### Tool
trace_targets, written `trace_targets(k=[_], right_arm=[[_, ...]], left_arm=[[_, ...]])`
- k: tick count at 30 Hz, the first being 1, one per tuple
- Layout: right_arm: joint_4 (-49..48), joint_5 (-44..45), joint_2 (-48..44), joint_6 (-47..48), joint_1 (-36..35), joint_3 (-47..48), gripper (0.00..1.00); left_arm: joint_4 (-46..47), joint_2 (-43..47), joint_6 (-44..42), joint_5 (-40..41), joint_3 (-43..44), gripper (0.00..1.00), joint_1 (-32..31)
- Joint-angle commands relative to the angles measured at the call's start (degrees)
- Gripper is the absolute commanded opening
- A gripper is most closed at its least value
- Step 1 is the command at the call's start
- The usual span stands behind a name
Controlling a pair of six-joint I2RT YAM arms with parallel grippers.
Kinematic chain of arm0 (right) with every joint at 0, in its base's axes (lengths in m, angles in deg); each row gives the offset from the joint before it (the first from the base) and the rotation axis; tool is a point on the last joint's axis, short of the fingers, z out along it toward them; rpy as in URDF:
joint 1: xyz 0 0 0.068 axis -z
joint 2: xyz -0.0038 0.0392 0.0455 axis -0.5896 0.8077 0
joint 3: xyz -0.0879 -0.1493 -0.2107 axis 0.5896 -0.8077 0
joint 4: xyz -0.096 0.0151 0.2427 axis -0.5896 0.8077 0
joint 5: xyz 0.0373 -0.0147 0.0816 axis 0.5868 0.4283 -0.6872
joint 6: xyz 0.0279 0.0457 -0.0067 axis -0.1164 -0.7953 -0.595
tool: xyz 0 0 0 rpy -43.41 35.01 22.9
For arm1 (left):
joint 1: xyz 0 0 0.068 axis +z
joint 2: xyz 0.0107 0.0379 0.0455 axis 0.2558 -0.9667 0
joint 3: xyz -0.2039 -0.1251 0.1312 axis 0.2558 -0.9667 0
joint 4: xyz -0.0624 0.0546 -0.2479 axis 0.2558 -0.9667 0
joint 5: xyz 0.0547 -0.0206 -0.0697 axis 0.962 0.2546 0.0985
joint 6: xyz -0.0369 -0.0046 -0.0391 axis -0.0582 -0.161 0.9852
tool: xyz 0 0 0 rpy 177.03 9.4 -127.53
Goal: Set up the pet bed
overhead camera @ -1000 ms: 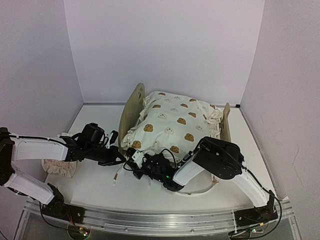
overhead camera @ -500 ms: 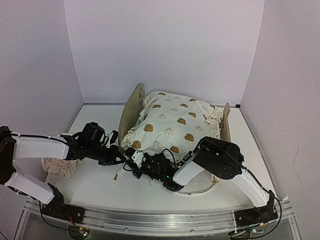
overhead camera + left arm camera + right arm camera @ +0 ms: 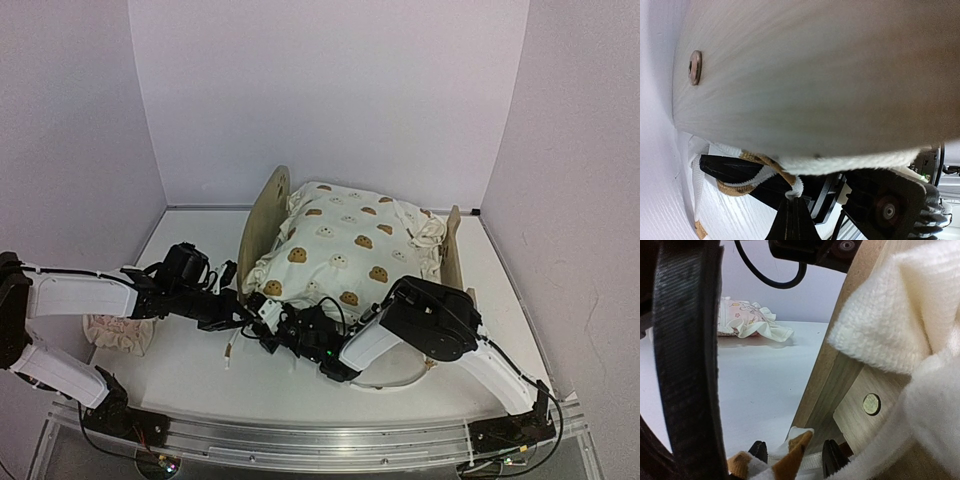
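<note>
Pet bed (image 3: 452, 248) lies crosswise, headboard (image 3: 262, 230) left.

Quilt (image 3: 345, 245) on pet bed (image 3: 262, 222), left pincer (image 3: 240, 320) beside right pincer (image 3: 264, 316), pillow (image 3: 118, 333) left

White table (image 3: 185, 368) carries the pet bed (image 3: 262, 215) and a ruffled pillow (image 3: 116, 333).

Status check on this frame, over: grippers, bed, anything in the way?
Left gripper shut on quilt tie. Right gripper parted around a tie end. Pet bed upright, quilt spread on top. Pillow on table, far left.
</note>
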Motion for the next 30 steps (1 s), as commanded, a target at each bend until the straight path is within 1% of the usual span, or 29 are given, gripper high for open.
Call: trace_targets(k=[1, 3, 7, 17, 19, 24, 25, 27, 29, 30], right_arm=[[-2.59, 2.19, 1.01, -0.34, 0.41, 2.06, 0.41], [-2.58, 2.14, 0.77, -0.59, 0.44, 2.17, 0.39], [-2.59, 2.10, 0.30, -1.08, 0.43, 2.65, 0.30], [-2.59, 2.10, 0.56, -3.18, 0.44, 3.24, 0.04], [-2.59, 2.10, 0.31, -3.44, 0.47, 2.75, 0.00], [-2.57, 2.59, -0.28, -4.30, 0.43, 1.14, 0.00], [-2.59, 2.64, -0.57, -4.67, 0.41, 0.71, 0.00], [-2.59, 3.22, -1.14, -5.47, 0.41, -0.33, 0.00], [-2.58, 3.89, -1.81, -6.03, 0.41, -1.66, 0.00], [-2.57, 4.16, -2.12, -6.31, 0.43, -2.23, 0.00]], left_arm=[[1.06, -0.19, -0.24, -2.85, 2.48, 0.00, -0.19], [1.29, -0.51, -0.30, -2.95, 2.47, 0.00, -0.18], [1.74, -0.89, -0.31, -3.12, 2.38, 0.00, -0.10], [2.23, -1.36, -0.17, -3.00, 1.99, 0.00, 0.24], [2.14, -1.26, -0.19, -2.79, 1.98, 0.00, 0.33], [0.81, -0.62, -0.39, -1.19, 2.55, 0.01, 0.33], [-0.01, -0.30, -0.56, -0.20, 2.80, 0.02, 0.33], [-1.98, 0.93, -0.94, 1.54, 3.23, 0.08, 0.34], [-3.66, 2.32, -1.36, 3.63, 3.67, 0.17, 0.36], [-4.52, 3.11, -1.55, 4.62, 3.86, 0.22, 0.36]])
